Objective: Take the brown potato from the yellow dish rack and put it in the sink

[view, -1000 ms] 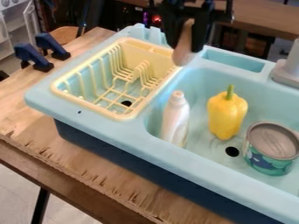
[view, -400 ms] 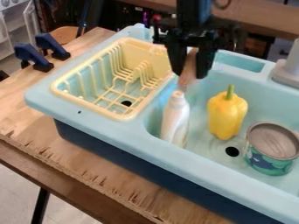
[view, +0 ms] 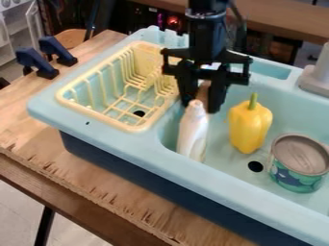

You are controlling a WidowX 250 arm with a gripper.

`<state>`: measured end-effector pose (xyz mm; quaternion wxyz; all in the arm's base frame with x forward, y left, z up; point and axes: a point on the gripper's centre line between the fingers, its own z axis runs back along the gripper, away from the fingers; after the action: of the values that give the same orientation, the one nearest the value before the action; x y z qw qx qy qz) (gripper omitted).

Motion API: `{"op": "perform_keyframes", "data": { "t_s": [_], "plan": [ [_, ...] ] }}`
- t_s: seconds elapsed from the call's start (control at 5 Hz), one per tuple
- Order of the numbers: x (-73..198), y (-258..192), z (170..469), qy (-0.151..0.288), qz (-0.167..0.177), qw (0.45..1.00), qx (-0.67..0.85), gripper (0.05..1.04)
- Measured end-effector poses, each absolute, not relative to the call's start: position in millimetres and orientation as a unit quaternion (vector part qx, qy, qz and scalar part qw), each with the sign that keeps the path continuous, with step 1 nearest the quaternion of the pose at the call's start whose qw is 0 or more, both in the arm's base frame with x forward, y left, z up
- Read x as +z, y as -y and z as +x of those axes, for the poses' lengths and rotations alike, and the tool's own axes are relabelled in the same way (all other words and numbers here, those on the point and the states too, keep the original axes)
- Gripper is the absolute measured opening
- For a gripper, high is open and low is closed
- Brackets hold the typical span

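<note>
Now hanging over the blue sink with a tan, elongated object grasped in the end effector, right at the top of a white bottle; cannot tell whether touching it. To the bottle's right, see a yellow pepper, stem up, then a can near the drain hole. To its left, see a yellow dish rack.

A slim, pinkish-tan thing, perhaps wooden, hangs roughly upright in the gripper over the sink, its lower end partly hidden behind the white bottle's top.
</note>
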<state>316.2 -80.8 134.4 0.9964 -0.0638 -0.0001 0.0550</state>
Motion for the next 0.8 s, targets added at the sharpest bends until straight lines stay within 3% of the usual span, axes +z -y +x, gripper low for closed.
{"op": "perform_keyframes", "data": {
  "t_s": [0.2,0.4,0.6,0.8],
  "plan": [
    [117.7,84.1,315.5,-0.015,-0.05,0.998,0.044,0.49],
    [117.2,84.5,318.4,-0.004,-0.048,0.998,0.037,0.562],
    [117.2,85.8,318.0,-0.004,-0.046,0.999,0.023,0.857],
    [117.6,87.4,320.0,0.003,-0.049,0.999,0.013,0.991]
  ]
}}
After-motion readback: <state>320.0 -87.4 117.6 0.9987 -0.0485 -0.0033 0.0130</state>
